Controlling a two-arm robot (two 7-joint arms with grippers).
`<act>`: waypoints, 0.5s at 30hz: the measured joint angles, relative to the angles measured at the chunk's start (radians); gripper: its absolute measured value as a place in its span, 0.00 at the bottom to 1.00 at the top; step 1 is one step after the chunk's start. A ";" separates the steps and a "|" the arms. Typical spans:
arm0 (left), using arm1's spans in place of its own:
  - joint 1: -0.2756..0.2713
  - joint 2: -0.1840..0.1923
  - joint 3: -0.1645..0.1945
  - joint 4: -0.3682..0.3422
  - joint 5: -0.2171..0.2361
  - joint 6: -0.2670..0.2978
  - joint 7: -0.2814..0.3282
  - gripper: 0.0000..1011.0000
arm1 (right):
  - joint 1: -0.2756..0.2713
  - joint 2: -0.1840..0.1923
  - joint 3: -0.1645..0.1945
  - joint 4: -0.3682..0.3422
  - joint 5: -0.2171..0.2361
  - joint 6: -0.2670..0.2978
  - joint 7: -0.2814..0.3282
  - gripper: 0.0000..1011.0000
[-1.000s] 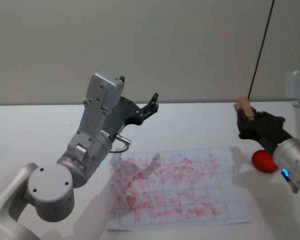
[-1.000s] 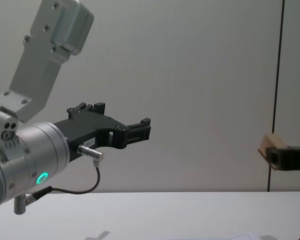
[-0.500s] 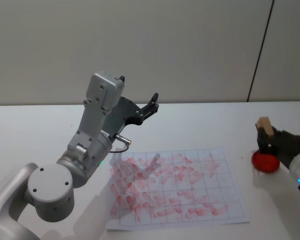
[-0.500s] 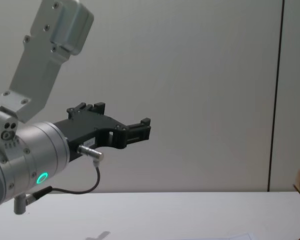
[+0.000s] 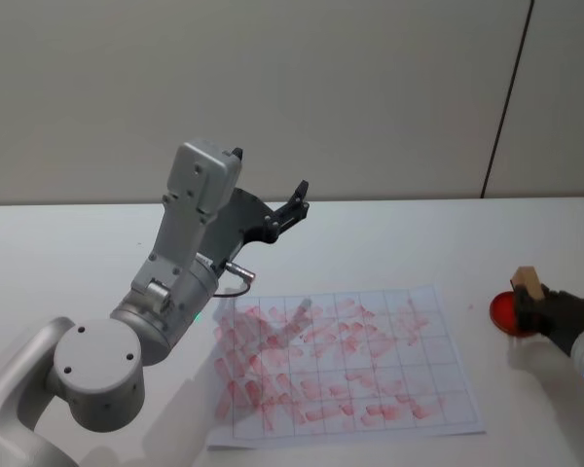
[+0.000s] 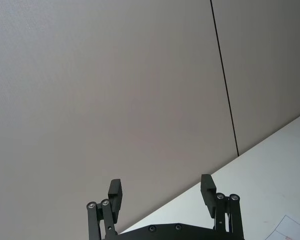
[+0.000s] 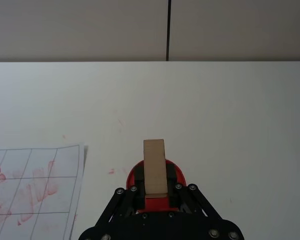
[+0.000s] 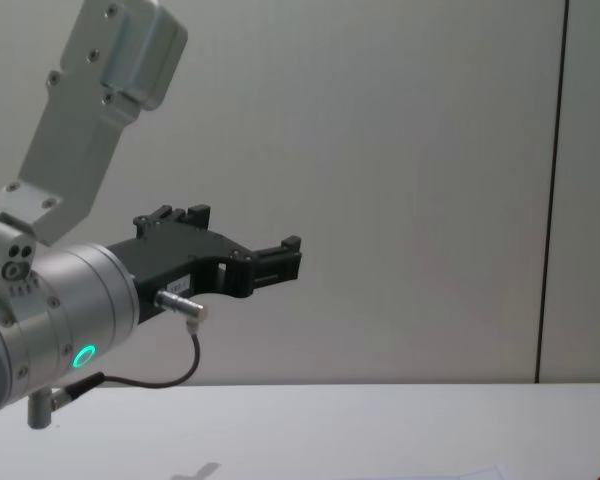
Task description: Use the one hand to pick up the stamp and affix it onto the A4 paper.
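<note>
My right gripper (image 5: 529,300) is low at the table's right side, shut on the stamp (image 5: 525,281), a light-brown wooden block held upright. In the right wrist view the stamp (image 7: 154,167) sticks out between the black fingers of the right gripper (image 7: 155,192), with its lower end down at a round red ink pad (image 7: 177,176). The A4 paper (image 5: 448,397), a white gridded sheet covered with red marks, lies left of the pad; its corner (image 7: 36,199) is apart from the gripper. My left gripper (image 5: 296,196) hangs open and idle, raised above the table's back left.
The red ink pad (image 5: 502,309) sits on the white table, just right of the paper. The big left arm (image 5: 170,292) leans over the paper's left edge. A wall with a dark vertical seam (image 5: 506,97) closes the back.
My right gripper has carried the stamp down and to the right, from high in the air to the red ink pad, leaving the chest view. The left arm has not moved.
</note>
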 joint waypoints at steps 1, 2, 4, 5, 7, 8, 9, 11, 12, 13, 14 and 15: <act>0.000 0.000 0.000 0.000 0.000 0.000 0.000 0.99 | 0.001 0.000 0.000 0.004 0.000 0.000 0.001 0.22; 0.000 0.000 0.000 0.000 0.000 0.000 0.000 0.99 | 0.001 0.000 0.001 0.008 0.000 -0.001 0.003 0.22; 0.000 0.000 0.000 0.000 0.000 0.000 0.000 0.99 | 0.003 -0.001 0.001 0.019 0.000 -0.004 0.008 0.27; 0.000 0.000 0.000 0.000 0.000 0.000 0.000 0.99 | 0.004 -0.001 0.001 0.023 0.000 -0.005 0.010 0.28; 0.000 0.000 0.000 0.000 0.000 0.000 0.000 0.99 | 0.005 -0.002 0.001 0.030 -0.001 -0.008 0.013 0.33; 0.000 0.000 0.000 0.000 0.000 0.000 0.000 0.99 | 0.006 -0.002 0.002 0.035 -0.002 -0.012 0.017 0.39; 0.000 0.000 0.000 0.000 0.000 0.000 0.000 0.99 | 0.006 -0.002 0.002 0.037 -0.004 -0.015 0.020 0.41; 0.000 0.000 0.000 0.000 0.000 0.000 0.000 0.99 | 0.007 -0.002 0.002 0.041 -0.007 -0.022 0.025 0.47; 0.000 0.000 0.000 0.000 0.000 0.000 0.000 0.99 | 0.007 -0.003 0.002 0.043 -0.011 -0.030 0.028 0.48; 0.000 0.000 0.000 0.000 0.000 0.000 0.000 0.99 | 0.007 -0.003 0.002 0.044 -0.014 -0.039 0.032 0.54; 0.000 0.000 0.000 0.000 0.000 0.000 0.000 0.99 | 0.007 -0.003 0.002 0.044 -0.017 -0.044 0.034 0.57; 0.000 0.000 0.000 0.000 0.000 0.000 0.000 0.99 | 0.007 -0.002 0.001 0.044 -0.019 -0.050 0.037 0.58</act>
